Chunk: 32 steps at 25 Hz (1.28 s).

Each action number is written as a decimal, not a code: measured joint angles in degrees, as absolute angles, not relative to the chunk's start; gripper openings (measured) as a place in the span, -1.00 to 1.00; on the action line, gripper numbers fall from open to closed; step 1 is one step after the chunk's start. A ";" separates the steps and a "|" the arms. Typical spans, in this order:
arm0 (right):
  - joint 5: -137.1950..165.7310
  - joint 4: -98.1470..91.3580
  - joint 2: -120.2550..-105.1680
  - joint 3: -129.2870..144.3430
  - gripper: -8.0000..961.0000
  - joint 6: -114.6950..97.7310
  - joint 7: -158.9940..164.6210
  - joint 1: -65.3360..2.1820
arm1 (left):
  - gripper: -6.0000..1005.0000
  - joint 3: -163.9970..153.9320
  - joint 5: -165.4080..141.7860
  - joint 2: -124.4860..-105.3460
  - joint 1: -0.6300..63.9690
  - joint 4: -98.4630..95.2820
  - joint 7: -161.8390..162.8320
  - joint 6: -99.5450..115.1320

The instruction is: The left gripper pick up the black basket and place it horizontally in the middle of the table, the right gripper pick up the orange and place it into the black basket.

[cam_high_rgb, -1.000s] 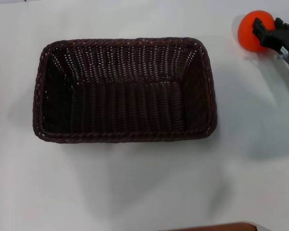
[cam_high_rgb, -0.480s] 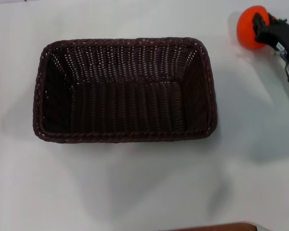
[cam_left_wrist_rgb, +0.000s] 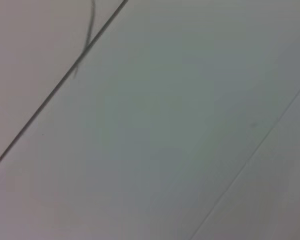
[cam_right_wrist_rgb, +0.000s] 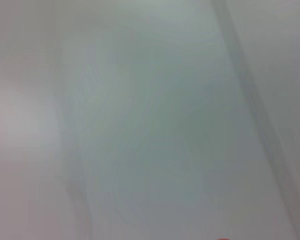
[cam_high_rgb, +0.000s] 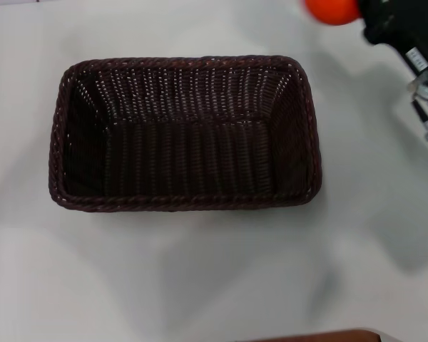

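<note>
Your right gripper (cam_high_rgb: pixel 362 16) sits at the one o'clock edge of the head view, its black body reaching in from the right with a small metal fitting hanging below the wrist. It is clamped on the orange (cam_high_rgb: pixel 332 10), which shows only partly at the top edge. You see nothing of your left arm in the head view, and neither wrist view shows any fingers.
</note>
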<state>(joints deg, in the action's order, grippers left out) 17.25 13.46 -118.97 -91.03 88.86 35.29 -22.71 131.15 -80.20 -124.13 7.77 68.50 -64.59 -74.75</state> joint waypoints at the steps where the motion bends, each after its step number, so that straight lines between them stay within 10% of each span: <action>1: 17.24 13.94 -118.98 -89.14 -0.62 89.99 35.54 -22.71 | 0.77 131.14 -79.80 -124.16 7.72 68.07 -65.45 -75.07; 11: 21.88 15.46 -120.30 -71.45 -0.70 85.99 40.11 -26.87 | 0.77 132.48 -74.22 -124.14 7.44 60.56 -77.26 -79.42; 32: -5.63 6.37 -120.18 -88.77 0.97 87.11 41.57 -16.31 | 0.77 149.55 -65.10 -124.19 10.46 24.63 -127.03 -85.82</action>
<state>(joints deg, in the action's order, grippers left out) -5.63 6.37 -120.18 -88.77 87.11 41.57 -16.31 149.55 -65.10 -124.19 10.46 24.63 -127.03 -85.82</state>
